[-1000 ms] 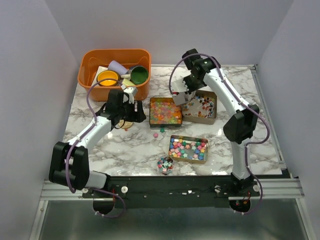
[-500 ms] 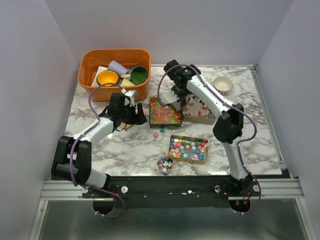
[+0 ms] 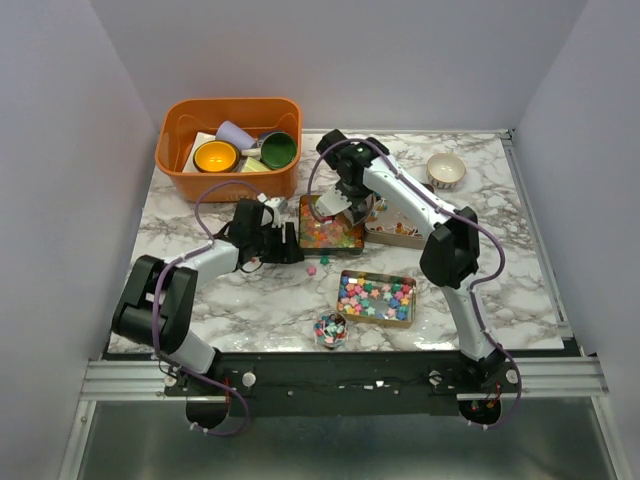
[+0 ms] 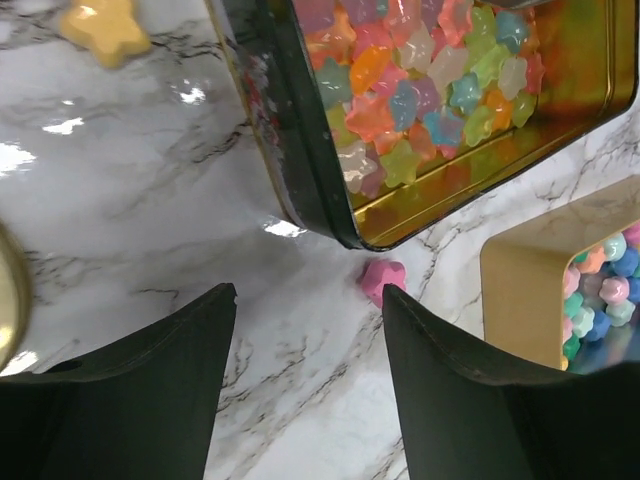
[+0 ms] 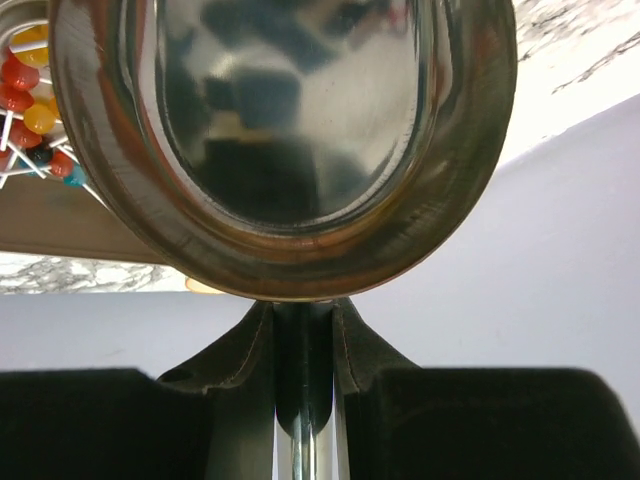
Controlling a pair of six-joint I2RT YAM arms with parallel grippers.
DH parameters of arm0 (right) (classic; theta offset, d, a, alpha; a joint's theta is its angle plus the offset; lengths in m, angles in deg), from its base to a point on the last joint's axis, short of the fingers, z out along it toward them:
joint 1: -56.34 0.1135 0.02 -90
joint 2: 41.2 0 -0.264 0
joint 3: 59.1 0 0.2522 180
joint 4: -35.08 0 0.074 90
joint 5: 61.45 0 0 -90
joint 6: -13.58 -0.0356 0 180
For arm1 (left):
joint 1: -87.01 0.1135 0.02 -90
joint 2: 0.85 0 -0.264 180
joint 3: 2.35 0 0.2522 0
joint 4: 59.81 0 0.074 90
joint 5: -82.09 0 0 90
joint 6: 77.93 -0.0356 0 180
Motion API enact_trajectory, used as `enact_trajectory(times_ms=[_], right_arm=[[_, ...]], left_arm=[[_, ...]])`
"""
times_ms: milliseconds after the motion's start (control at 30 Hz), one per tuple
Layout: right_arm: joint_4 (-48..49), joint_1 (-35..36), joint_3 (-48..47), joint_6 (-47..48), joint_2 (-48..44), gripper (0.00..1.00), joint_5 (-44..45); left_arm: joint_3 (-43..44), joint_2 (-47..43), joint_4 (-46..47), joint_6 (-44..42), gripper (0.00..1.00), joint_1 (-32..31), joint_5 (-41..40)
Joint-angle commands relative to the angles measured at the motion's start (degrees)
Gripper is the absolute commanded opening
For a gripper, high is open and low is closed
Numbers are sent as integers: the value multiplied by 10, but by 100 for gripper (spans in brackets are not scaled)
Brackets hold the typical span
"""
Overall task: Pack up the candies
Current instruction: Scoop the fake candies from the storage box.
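Note:
Glossy pastel candies (image 3: 330, 228) fill a gold tin; they also show in the left wrist view (image 4: 420, 80). Bright candies (image 3: 377, 297) fill a second tin, and red, orange and dark lollipops a third. A small jar (image 3: 331, 328) holds mixed candies. A loose pink candy (image 4: 383, 278) lies on the marble by the pastel tin's wall (image 4: 320, 200). My left gripper (image 4: 307, 295) is open and empty, low on the table just left of that tin (image 3: 290, 248). My right gripper (image 5: 303, 320) is shut on the handle of a metal spoon (image 5: 290, 130), held over the pastel tin (image 3: 340, 205).
An orange bin (image 3: 170, 160) with cups and bowls stands at the back left. A small bowl (image 3: 446, 170) sits at the back right. A yellow star candy (image 4: 105, 25) lies loose left of the pastel tin. A gold lid's edge (image 4: 6, 300) is beside my left fingers.
My right arm has swung left with the spoon, from over the lollipop tin to over the pastel tin. My left gripper has slid right, up to the pastel tin's left side.

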Motion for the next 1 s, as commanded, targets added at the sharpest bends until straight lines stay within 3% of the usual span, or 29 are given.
enact_trajectory(times_ms=[0, 600, 767, 967], right_arm=[[-12, 3, 33, -9, 29, 1, -5], [28, 3, 41, -104, 59, 1, -127], [32, 3, 29, -156, 66, 1, -204], [79, -11, 91, -200, 36, 1, -279]], left_arm=[[11, 45, 35, 19, 67, -31, 26], [37, 122, 67, 33, 59, -27, 56], [43, 129, 64, 31, 59, -26, 60], [50, 126, 47, 12, 59, -22, 59]])
